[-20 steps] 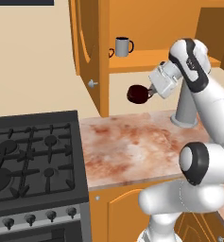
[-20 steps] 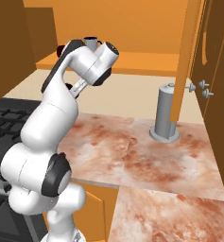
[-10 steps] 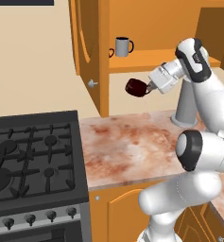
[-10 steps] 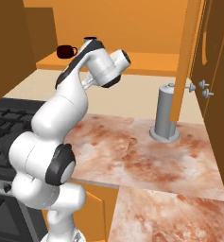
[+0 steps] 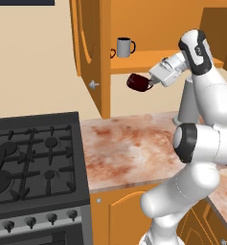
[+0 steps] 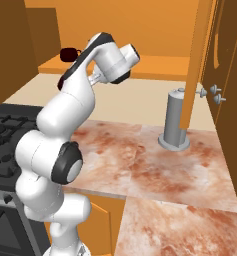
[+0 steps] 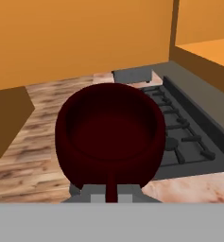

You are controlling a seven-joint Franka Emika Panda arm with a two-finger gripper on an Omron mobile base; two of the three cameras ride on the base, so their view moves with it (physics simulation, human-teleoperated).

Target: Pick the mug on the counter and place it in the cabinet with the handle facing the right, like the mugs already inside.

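Note:
The dark maroon mug (image 5: pixel 138 82) hangs in the air, tipped on its side, well above the counter (image 5: pixel 129 148) but still below the cabinet's shelf (image 5: pixel 158 62). My gripper (image 5: pixel 152 82) is shut on its handle from the right. In the hand view the mug (image 7: pixel 108 134) shows its open mouth, and its handle runs down between my fingertips (image 7: pixel 92 194) of the gripper (image 7: pixel 111 193). From the right base view the mug (image 6: pixel 68 54) sits below the left front end of the shelf (image 6: pixel 155 67).
A grey mug (image 5: pixel 125 47) stands on the shelf at the left. The cabinet door (image 5: pixel 88 52) is swung open, knob (image 5: pixel 93 84) outward. A tall grey canister (image 6: pixel 175 120) stands at the back of the counter. The black stove (image 5: pixel 33 162) lies to the left.
The arm has lifted the mug up and to the left, a little higher over the counter but still below shelf level, with the grip unchanged.

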